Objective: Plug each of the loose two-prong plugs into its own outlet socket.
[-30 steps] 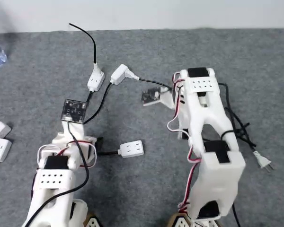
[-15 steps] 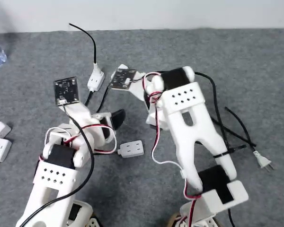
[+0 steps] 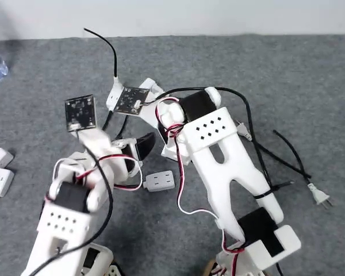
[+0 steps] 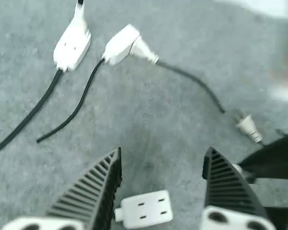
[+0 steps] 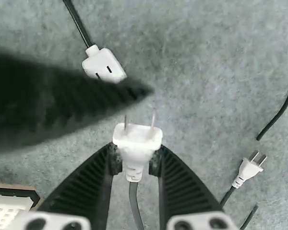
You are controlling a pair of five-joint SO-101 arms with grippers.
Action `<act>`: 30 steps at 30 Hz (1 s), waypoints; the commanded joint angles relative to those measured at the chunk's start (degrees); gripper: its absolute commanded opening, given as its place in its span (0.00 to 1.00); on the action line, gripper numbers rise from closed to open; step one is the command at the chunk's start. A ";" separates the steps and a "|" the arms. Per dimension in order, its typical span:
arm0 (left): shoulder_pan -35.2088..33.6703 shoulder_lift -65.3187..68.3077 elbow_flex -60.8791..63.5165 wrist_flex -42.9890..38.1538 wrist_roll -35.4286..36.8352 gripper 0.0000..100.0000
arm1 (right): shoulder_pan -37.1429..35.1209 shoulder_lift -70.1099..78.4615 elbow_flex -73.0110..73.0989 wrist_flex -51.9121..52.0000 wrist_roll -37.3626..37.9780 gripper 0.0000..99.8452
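Observation:
In the right wrist view my right gripper (image 5: 134,151) is shut on a white two-prong plug (image 5: 137,136). Its prongs point away, toward a white outlet socket (image 5: 103,64) on a black cord. From above, the right arm (image 3: 213,129) stretches over to that socket (image 3: 111,102), and its wrist hides the fingers. My left gripper (image 4: 164,154) is open well above the mat, its fingers on either side of that same white outlet socket (image 4: 144,209) (image 3: 160,181). A loose two-prong plug (image 3: 320,197) lies at the far right, and a smaller plug (image 3: 242,132) lies beside the right arm.
Black cords (image 3: 276,149) trail over the grey mat on the right. Two more white sockets (image 3: 0,172) sit at the left edge. A dark blurred shape (image 5: 62,110) crosses the right wrist view. In the left wrist view two white cord ends (image 4: 72,40) (image 4: 122,43) lie farther off.
The right arm has swung left across the mat toward the near socket. The left arm has turned its gripper to the right, toward the near socket.

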 commanded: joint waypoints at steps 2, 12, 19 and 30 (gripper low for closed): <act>0.44 -11.52 2.59 -0.09 0.97 0.26 | -1.19 -1.54 -1.23 -2.33 -1.93 0.01; 4.04 -29.01 19.38 -8.00 2.81 0.26 | -4.97 -8.48 -5.63 3.74 -2.29 0.01; 4.40 -28.92 20.26 -8.26 0.00 0.26 | -5.58 -14.02 -3.52 5.14 -2.29 0.01; 4.04 -22.95 20.26 -12.22 -0.09 0.26 | -9.54 -15.96 -0.62 5.05 -2.29 0.01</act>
